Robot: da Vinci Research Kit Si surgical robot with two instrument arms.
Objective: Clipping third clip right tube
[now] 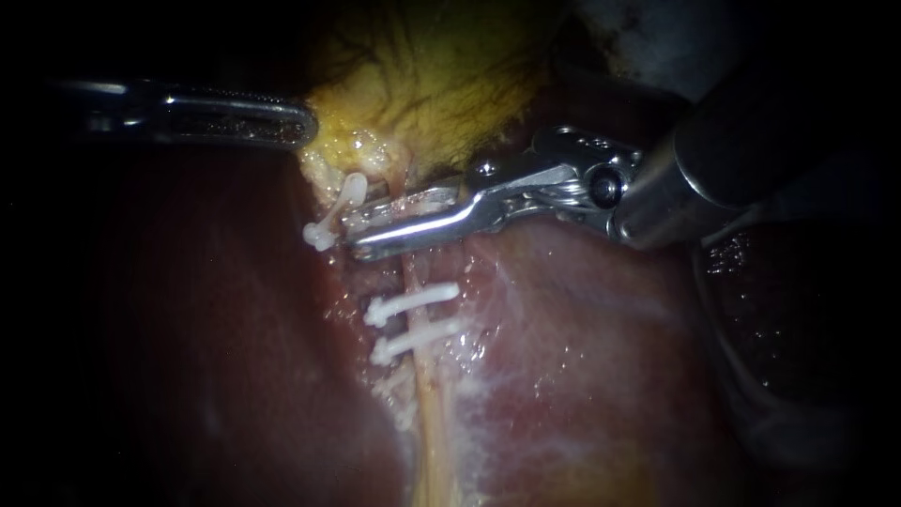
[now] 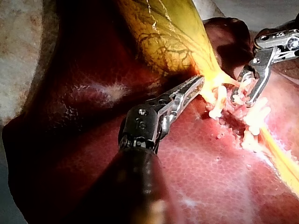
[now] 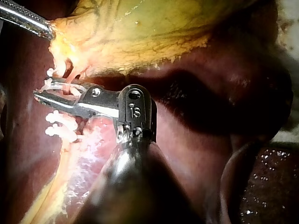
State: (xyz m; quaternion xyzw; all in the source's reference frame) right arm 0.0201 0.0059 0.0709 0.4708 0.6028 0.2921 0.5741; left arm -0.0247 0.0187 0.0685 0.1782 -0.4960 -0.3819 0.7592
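Right instrument (image 1: 563,178), its hand (image 1: 375,230) narrowly parted, grips a white clip (image 1: 349,192) across the tube (image 1: 413,272).

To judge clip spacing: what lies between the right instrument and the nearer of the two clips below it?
Only a short bare stretch of the tube; the endoscope view shows it.

The endoscope view is taken from close above, looking down on the liver (image 1: 601,376), with the gallbladder (image 1: 422,75) at the far side. The left wrist view is taken from behind the left instrument (image 2: 198,83), along its shaft, toward the gallbladder's narrow end. The right wrist view is taken likewise along the right instrument (image 3: 43,89), from very near. Shared by all three are both instrument tips, the tube (image 1: 432,413), its two clips (image 1: 418,300) and the clip (image 1: 333,214) held at the right tip.
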